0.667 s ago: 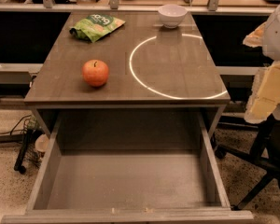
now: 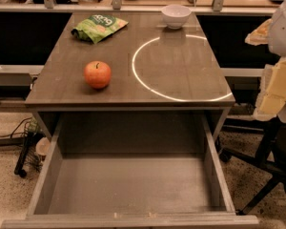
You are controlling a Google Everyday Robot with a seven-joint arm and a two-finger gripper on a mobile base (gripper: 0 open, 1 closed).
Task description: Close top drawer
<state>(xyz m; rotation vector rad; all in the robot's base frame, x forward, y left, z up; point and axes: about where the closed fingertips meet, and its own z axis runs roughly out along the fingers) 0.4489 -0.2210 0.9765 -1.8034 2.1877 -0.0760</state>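
Observation:
The top drawer (image 2: 128,185) is a wide, deep grey box, pulled far out toward me from under the grey table top (image 2: 181,80). It is empty. Its front edge (image 2: 133,221) runs along the bottom of the view, and its handle is out of view. My gripper (image 2: 276,87) shows as white and cream-yellow parts at the right edge, beside the table's right side and above and to the right of the drawer. It touches nothing.
On the table top lie a red apple (image 2: 97,74), a green snack bag (image 2: 99,26) and a white bowl (image 2: 176,15). A bright ring of light (image 2: 133,70) marks the top. Dark chair legs (image 2: 262,175) stand at the right, and cables (image 2: 24,142) lie at the left on the floor.

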